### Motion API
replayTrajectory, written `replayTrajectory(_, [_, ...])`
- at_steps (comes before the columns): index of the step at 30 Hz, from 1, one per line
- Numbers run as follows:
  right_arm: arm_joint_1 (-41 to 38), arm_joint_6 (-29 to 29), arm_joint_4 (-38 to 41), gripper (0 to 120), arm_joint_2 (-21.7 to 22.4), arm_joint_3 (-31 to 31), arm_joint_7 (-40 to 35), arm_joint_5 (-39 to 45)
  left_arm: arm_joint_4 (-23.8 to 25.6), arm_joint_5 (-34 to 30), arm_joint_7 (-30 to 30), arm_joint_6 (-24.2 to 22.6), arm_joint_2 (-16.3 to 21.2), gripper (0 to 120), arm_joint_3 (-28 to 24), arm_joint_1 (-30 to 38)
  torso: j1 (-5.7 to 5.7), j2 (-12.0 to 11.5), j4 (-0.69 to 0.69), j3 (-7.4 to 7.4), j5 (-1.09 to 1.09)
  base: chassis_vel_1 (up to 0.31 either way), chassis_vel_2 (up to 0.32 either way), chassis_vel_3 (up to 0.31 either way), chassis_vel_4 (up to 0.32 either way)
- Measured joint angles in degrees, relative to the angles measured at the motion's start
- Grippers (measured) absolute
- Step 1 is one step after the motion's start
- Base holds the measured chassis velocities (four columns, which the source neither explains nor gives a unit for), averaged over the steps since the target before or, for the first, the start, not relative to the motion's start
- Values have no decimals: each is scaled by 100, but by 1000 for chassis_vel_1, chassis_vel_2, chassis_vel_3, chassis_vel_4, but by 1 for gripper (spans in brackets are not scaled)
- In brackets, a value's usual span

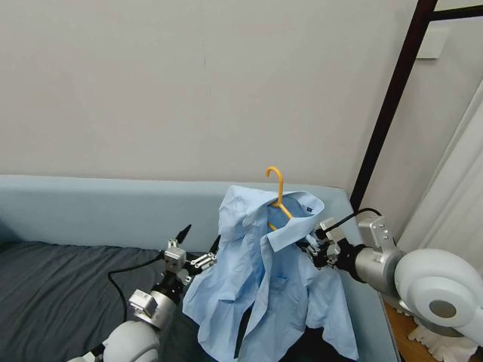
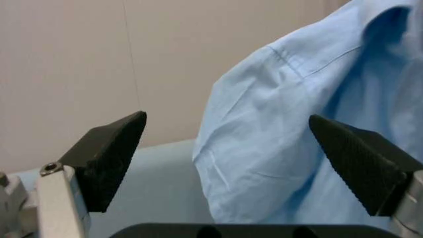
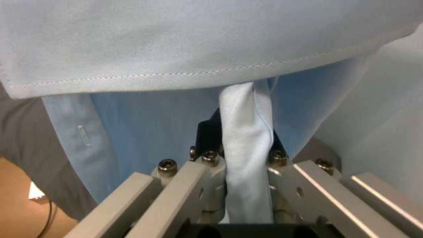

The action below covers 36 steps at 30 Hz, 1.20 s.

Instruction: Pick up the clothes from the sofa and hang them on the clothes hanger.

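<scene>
A light blue shirt (image 1: 260, 283) on a yellow hanger (image 1: 278, 192) is held up above the sofa (image 1: 90, 219). My right gripper (image 1: 315, 245) is shut on a fold of the shirt's front (image 3: 246, 148), just below the collar. My left gripper (image 1: 198, 260) stands open beside the shirt's left sleeve, a little apart from it. In the left wrist view the shirt (image 2: 284, 139) lies beyond the black fingertips (image 2: 112, 148), partly between them.
The sofa has a pale blue backrest and a dark grey seat (image 1: 53, 294). A dark vertical pole (image 1: 389, 105) rises at the right, with a white curtain (image 1: 453, 188) beside it. A plain wall stands behind.
</scene>
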State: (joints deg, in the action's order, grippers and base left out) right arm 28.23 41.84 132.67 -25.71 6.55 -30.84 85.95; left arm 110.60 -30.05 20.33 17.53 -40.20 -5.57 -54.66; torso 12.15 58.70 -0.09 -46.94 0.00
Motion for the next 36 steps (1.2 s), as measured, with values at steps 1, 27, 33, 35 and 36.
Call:
replayTrajectory(1, [-30, 0, 24, 2, -18, 15, -3, 26, -104, 50, -40, -9, -7, 98, -60, 110, 0, 0, -2, 0, 0, 0, 0, 0, 0])
replayTrajectory(27, [-216, 0, 278, 2, 5, 122, 12, 203, -745, 606, -852, 256, 3, 97, -578, 950, 0, 0, 0, 0, 1, 0, 0, 0, 0])
replayTrajectory(33, [-186, 0, 392, 2, 54, 122, 27, 212, -1001, 603, -804, 255, -212, 95, -966, 1259, 0, 0, -1, 0, 0, 0, 0, 0, 0])
replayTrajectory(35, [-218, 0, 400, 2, 64, 121, 28, 231, -1052, 603, -795, 239, -273, 93, -1091, 1358, 0, 0, 0, 0, 0, 0, 0, 0, 0])
replayTrajectory(36, [-218, 0, 400, 2, 64, 121, 28, 231, -1052, 603, -795, 239, -273, 93, -1091, 1358, 0, 0, 0, 0, 0, 0, 0, 0, 0])
